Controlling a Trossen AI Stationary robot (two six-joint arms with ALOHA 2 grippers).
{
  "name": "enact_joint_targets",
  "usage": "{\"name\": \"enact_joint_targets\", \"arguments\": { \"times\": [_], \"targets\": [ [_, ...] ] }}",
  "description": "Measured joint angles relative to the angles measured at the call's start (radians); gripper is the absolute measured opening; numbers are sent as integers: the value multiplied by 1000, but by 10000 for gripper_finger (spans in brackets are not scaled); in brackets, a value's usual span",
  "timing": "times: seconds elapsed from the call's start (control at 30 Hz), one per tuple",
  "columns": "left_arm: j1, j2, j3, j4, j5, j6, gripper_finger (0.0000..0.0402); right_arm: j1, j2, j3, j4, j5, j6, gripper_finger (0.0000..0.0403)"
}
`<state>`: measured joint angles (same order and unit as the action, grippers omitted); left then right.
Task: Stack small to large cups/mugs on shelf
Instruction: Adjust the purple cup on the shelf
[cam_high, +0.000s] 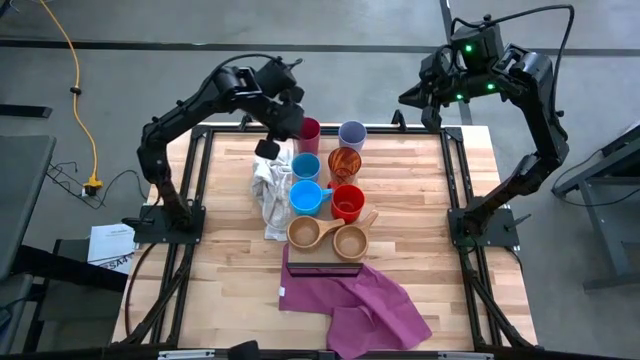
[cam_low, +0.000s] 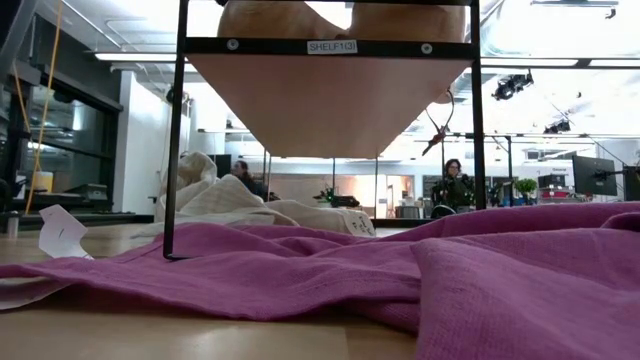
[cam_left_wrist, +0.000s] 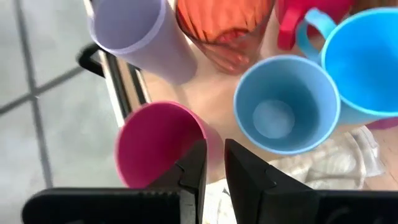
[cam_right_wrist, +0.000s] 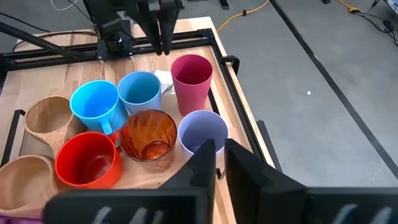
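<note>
White label "SHELF1(3)" (cam_low: 332, 47) on shelf's dark front frame bar (cam_low: 300, 46), low view.

You get even, soft overhead light in the high view, with faint shadows beside the cups (cam_high: 325, 185). In the low view, ceiling strips glare at the upper right, and the purple cloth (cam_low: 500, 280) blurs at the bottom. The left wrist fingers (cam_left_wrist: 249, 180) look soft, close to the lens.

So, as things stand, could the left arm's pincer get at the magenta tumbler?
Probably yes. The left pincer hangs right over the magenta tumbler, nearly shut, with nothing between them. The light blue mug and lavender tumbler stand close, yet its rim is clear on the table-edge side.
</note>
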<state>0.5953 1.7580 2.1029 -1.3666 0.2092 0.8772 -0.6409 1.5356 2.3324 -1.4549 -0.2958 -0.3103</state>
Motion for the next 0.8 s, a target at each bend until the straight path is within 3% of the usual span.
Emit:
{"name": "enact_joint_targets", "arguments": {
  "times": [0.3, 0.8],
  "targets": [
    [0, -121, 0, 38, -5, -62, 47, 0, 37, -30, -117, 60, -8, 1],
    [1, -199, 0, -74, -40, -143, 47, 39, 27, -484, 74, -56, 0, 0]
  ]
}}
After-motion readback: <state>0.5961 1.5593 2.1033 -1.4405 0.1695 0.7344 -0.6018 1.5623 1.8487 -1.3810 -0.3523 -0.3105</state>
